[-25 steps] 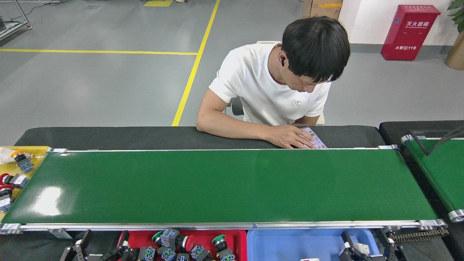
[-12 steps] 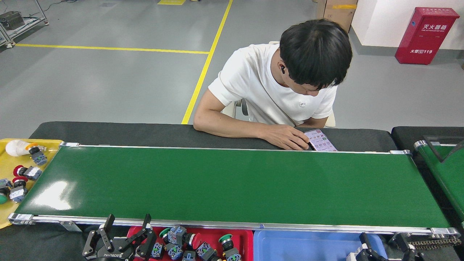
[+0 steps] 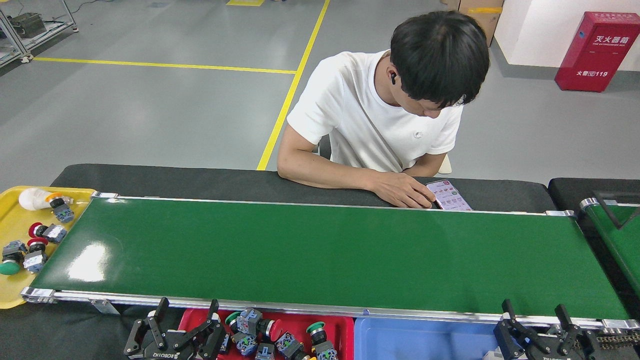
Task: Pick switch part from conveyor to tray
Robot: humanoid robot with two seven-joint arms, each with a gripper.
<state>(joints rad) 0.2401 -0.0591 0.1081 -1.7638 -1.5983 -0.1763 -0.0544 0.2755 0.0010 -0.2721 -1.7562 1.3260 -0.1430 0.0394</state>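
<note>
The conveyor (image 3: 320,252), a long glossy dark-green belt with silver rails, spans the view, and no switch part shows on it. Switch parts (image 3: 250,322) with green and red caps lie in a red tray (image 3: 340,327) below the near rail. More switch parts (image 3: 47,232) lie on a yellow tray (image 3: 15,295) at the belt's left end. My left gripper (image 3: 188,307) stands open at the near rail, over the red tray's left edge, holding nothing. My right gripper (image 3: 534,311) stands open at the near rail on the right, also holding nothing.
A blue tray (image 3: 415,337) sits right of the red one. A person in a white shirt sits behind the belt, a hand (image 3: 405,192) beside a phone (image 3: 449,196) on the black table. A second green belt (image 3: 617,235) runs at the right edge.
Both grippers have moved level from the bottom edge of the view to the near rail, fingers spread. The whole view has shifted, showing more of the yellow tray on the left.
</note>
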